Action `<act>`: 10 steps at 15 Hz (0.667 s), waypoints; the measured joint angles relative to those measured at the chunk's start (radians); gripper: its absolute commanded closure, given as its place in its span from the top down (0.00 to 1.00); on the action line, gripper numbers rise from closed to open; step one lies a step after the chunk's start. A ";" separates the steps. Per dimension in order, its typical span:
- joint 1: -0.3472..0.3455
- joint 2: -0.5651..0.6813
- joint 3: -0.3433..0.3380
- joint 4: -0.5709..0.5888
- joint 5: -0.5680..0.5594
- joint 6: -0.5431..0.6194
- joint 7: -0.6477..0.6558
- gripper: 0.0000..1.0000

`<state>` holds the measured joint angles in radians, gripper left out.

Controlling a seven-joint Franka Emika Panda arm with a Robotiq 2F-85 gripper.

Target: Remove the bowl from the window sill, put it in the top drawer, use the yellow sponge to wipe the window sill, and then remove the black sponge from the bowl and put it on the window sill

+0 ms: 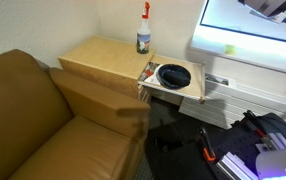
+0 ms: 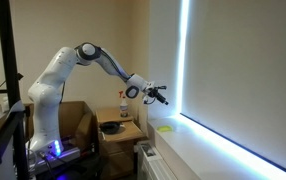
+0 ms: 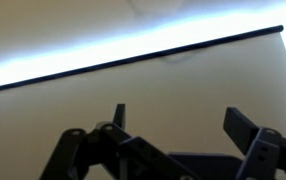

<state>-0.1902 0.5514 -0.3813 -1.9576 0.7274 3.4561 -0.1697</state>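
The dark blue bowl (image 1: 173, 76) (image 2: 111, 128) sits in the pulled-out top drawer (image 1: 186, 97) of the light wooden cabinet. Its inside is dark, and I cannot tell the black sponge apart from it. The yellow sponge (image 2: 165, 127) (image 1: 230, 48) lies on the white window sill (image 2: 215, 152) (image 1: 253, 57). My gripper (image 2: 161, 96) (image 1: 269, 8) hangs in the air above the sill, higher than the yellow sponge. In the wrist view the gripper (image 3: 181, 125) is open with nothing between its fingers (image 3: 245, 128), facing the bright window blind.
A spray bottle (image 1: 143, 32) (image 2: 124, 108) stands on the cabinet top (image 1: 98, 55). A brown leather couch (image 1: 33, 120) fills the left side. Tools and cables (image 1: 253, 140) lie on the black stand at my base.
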 measured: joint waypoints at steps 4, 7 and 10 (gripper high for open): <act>0.022 0.042 -0.013 0.023 -0.014 -0.031 -0.013 1.00; 0.002 0.072 -0.002 0.020 -0.221 -0.152 0.061 1.00; -0.024 0.111 -0.005 0.035 -0.407 -0.267 0.118 1.00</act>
<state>-0.2143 0.6623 -0.3868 -1.9230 0.3200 3.1895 -0.0514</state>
